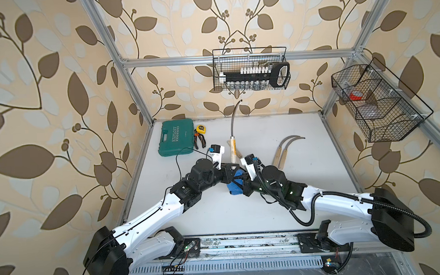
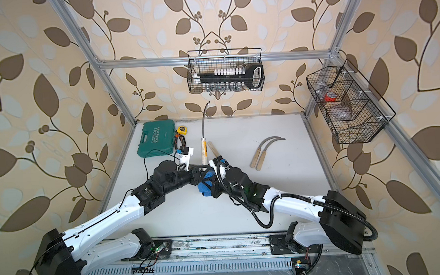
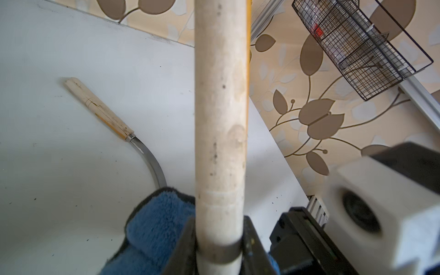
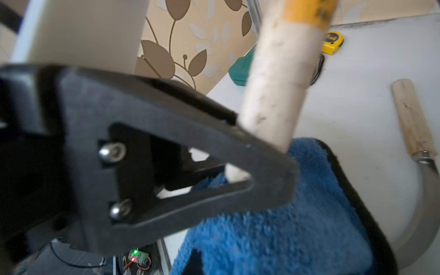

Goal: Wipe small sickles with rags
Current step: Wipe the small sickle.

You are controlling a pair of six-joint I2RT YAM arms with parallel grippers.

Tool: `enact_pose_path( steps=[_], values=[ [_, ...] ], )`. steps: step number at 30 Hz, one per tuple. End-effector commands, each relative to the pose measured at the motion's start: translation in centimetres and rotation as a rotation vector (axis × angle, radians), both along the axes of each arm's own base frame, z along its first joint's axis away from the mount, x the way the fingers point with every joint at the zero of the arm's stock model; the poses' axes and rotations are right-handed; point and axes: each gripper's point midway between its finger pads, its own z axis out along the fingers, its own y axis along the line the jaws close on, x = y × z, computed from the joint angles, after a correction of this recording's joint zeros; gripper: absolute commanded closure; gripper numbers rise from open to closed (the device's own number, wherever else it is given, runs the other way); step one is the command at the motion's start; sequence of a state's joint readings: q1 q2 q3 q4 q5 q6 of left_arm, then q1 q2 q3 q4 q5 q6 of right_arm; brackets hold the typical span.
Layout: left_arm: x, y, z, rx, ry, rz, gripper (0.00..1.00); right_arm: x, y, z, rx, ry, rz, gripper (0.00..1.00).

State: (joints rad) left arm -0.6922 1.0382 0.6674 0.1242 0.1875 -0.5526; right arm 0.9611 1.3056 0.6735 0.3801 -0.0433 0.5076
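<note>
Holding the sickle [image 1: 233, 147] by the butt of its pale wooden handle, my left gripper [image 1: 230, 166] is clenched on the wood. It stands in the centre of the frame in both top views, raised off the table [image 1: 307, 190], with its thin blade reaching toward the upper middle. I judge that grip leaves nearly the whole handle and all the blade free for wiping, and keeps the edge pointed away from both arms.

The blue rag [image 1: 235, 188] hangs just below that handle's lower end. My right gripper [image 1: 240, 180] is clamped tight on it. The left wrist view shows the rag right beside the handle where my jaws pinch it; I cannot tell whether cloth and wood touch. From there the rag looks ready to run up the handle toward the blade.

A second sickle [image 3: 98, 109] lies flat on the table close by, its blade curving under the rag. A pair of sickles [image 1: 278, 157] rests side by side to the right of centre, well apart from my grippers. At the upper left sit a green case [image 1: 176, 137], pliers [image 1: 199, 141] and a yellow tape measure [image 1: 201, 128], clear of the work.
</note>
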Motion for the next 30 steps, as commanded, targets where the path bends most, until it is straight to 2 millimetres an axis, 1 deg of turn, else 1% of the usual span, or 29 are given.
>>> enact_pose_path(
  steps=[1, 3, 5, 10, 13, 16, 19, 20, 21, 26, 30],
  values=[
    [-0.6, -0.3, 1.4, -0.035, -0.036, -0.04, 1.0, 1.5, -0.2, 2.9, 0.056, -0.072, -0.05, 1.0],
    [-0.7, -0.3, 1.2, -0.034, -0.03, -0.037, 1.0, 2.7, -1.3, 2.3, 0.081, -0.026, -0.072, 1.0],
    [-0.7, -0.3, 1.2, -0.033, -0.027, -0.038, 1.0, 3.5, -1.9, 1.8, 0.094, 0.006, -0.074, 1.0],
    [-0.6, -0.4, 0.9, -0.024, -0.026, -0.042, 1.0, 2.4, -0.5, 1.6, 0.058, -0.023, -0.036, 1.0],
    [-0.4, -0.2, 0.7, -0.007, -0.016, -0.027, 1.0, 2.7, -0.8, 1.4, 0.047, -0.019, -0.044, 1.0],
    [-0.7, -0.2, 0.7, 0.008, -0.019, -0.039, 1.0, 4.2, -2.6, 0.9, 0.068, 0.019, -0.068, 1.0],
    [-1.1, -0.1, 0.3, 0.027, -0.02, -0.058, 1.0, 5.9, -5.3, 0.0, 0.098, 0.051, -0.135, 1.0],
    [-1.2, -0.2, 0.0, 0.038, -0.017, -0.069, 1.0, 6.3, -5.8, -0.3, 0.091, 0.052, -0.158, 1.0],
    [-1.4, -0.3, -0.2, 0.048, -0.012, -0.082, 1.0, 6.4, -6.0, -0.6, 0.082, 0.055, -0.165, 1.0],
    [-1.7, -0.4, -2.2, 0.097, 0.028, -0.103, 1.0, 5.6, -4.4, -0.7, 0.099, 0.07, -0.083, 1.0],
    [-1.5, 0.1, -3.6, 0.123, 0.036, -0.077, 1.0, 4.4, -3.0, -1.1, 0.095, 0.072, -0.044, 1.0]
  ],
)
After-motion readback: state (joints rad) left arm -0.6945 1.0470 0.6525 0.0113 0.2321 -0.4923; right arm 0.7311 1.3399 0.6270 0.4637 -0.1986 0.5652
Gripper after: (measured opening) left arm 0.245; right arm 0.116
